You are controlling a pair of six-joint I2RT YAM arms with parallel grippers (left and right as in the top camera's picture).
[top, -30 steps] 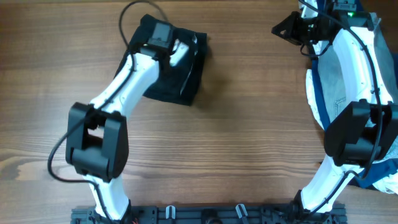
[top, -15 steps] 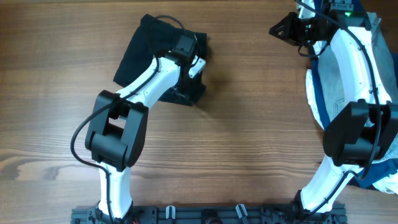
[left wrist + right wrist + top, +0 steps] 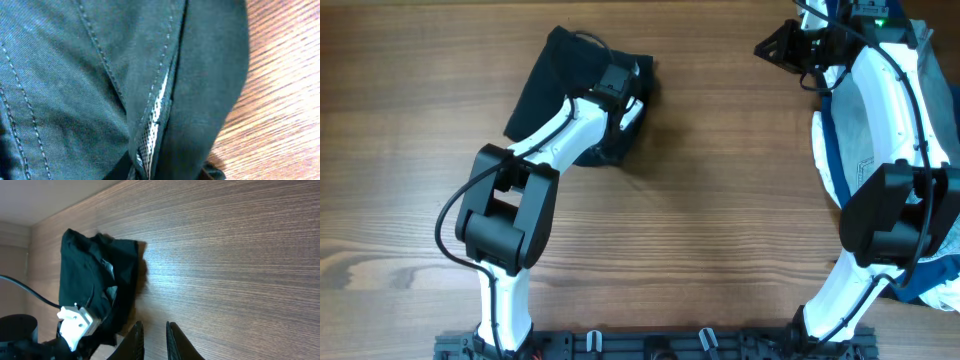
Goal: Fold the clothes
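Note:
The clothes (image 3: pixel 555 80), a pair of black shorts, lie bunched at the table's far left. My left gripper (image 3: pixel 632 100) is at their right edge. In the left wrist view black fabric (image 3: pixel 75 75) fills most of the frame. A thick fold with pale mesh lining (image 3: pixel 152 125) sits between the two fingertips (image 3: pixel 212 172), and the left gripper (image 3: pixel 165 172) is shut on it. My right gripper (image 3: pixel 775 45) hovers at the far right, well away from the shorts. Its fingers (image 3: pixel 137 340) stand nearly together with nothing between them. The shorts (image 3: pixel 95 275) show at left in that view.
A pile of light-blue, white and navy garments (image 3: pixel 850 150) lies along the right edge under the right arm. Bare wooden table (image 3: pixel 720 200) spans the middle. A black rail (image 3: pixel 650 345) runs along the near edge.
My left gripper moved from the middle of the shorts to their right edge and closed on the fold there. The right arm has stayed put.

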